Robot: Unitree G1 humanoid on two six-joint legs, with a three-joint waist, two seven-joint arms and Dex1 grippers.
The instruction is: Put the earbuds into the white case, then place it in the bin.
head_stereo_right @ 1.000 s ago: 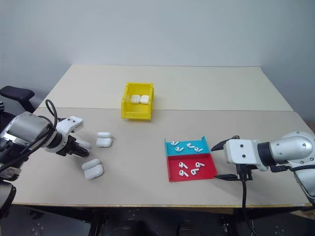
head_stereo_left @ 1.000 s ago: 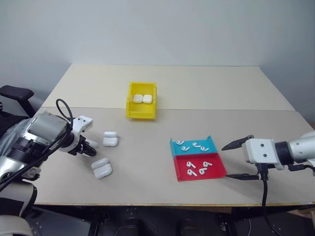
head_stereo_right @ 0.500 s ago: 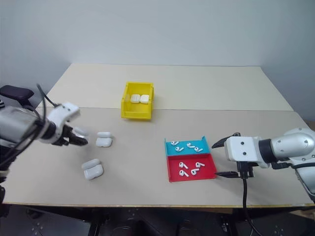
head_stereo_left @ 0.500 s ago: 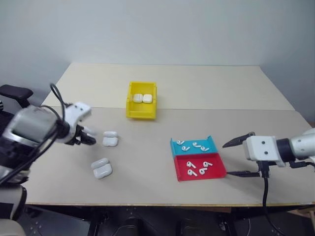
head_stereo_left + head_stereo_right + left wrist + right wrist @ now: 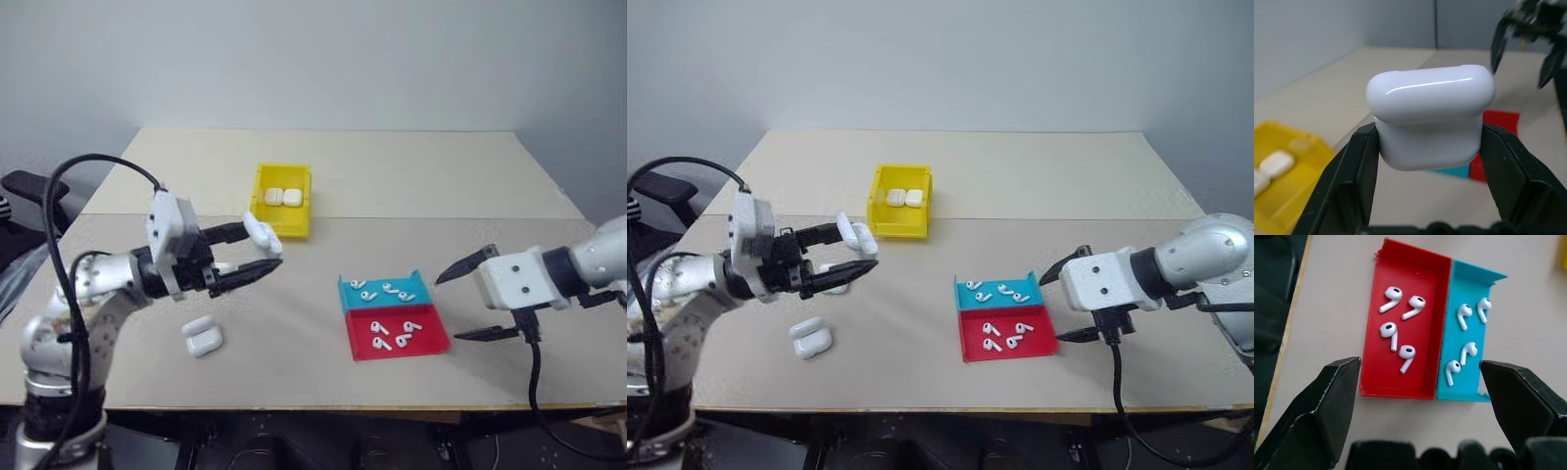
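Beige table [image 5: 392, 176]: yellow bin [image 5: 282, 222], teal-and-red tray [image 5: 392, 328], white case [image 5: 203, 336].

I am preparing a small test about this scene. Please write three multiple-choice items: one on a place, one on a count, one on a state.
1. Where does the yellow bin stand?
A. on the far side of the tray
B. at the table's near edge
C. on the floor

2. How many earbuds lie in the tray's red half?
A. two
B. four
C. six

3. What is the left gripper doing?
A. hanging open
B. holding an earbud
C. holding an open white case above the table

Key: 1 A, the bin sits farther back; 2 B, the right wrist view shows four; 3 C, the jaws clamp the case's sides.
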